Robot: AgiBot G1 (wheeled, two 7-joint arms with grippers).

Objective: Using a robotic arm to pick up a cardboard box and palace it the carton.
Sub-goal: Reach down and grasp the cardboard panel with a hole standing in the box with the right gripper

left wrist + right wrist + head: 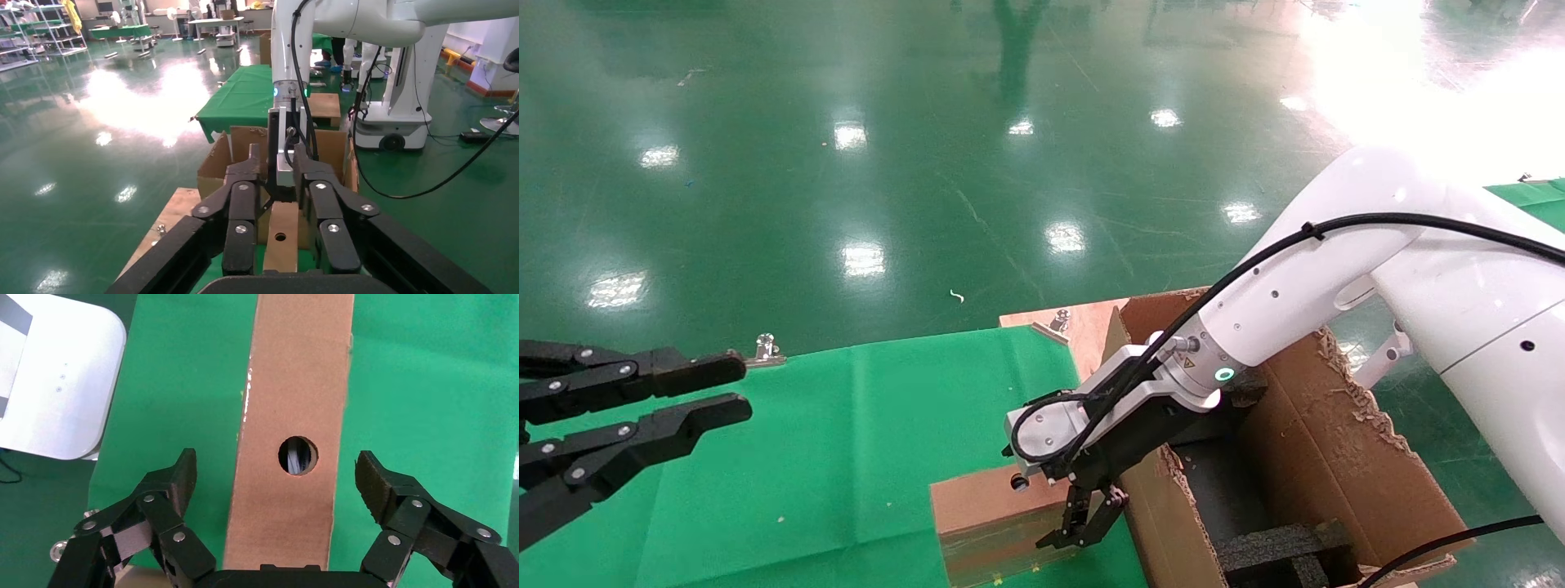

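Note:
The small flat brown cardboard box [985, 506] stands on edge on the green cloth, a round finger hole in its upper face. The white robotic arm [1336, 253] reaches down over it. Its black right gripper [1071, 535] is open, one finger on each side of the box's end nearest the carton, not touching. In the right wrist view the box [294, 404] runs between the spread jaws of the gripper [276, 464]. The large torn carton [1336, 441] stands just right of the box. The all-black left gripper [735, 388] hangs nearly closed and empty at the far left.
A green cloth [846, 457] covers the table. Black foam inserts [1279, 547] lie inside the carton. A wooden board [1083, 327] with a metal clamp [1060, 320] sits behind the carton; another clamp [764, 347] holds the cloth's far edge. Shiny green floor lies beyond.

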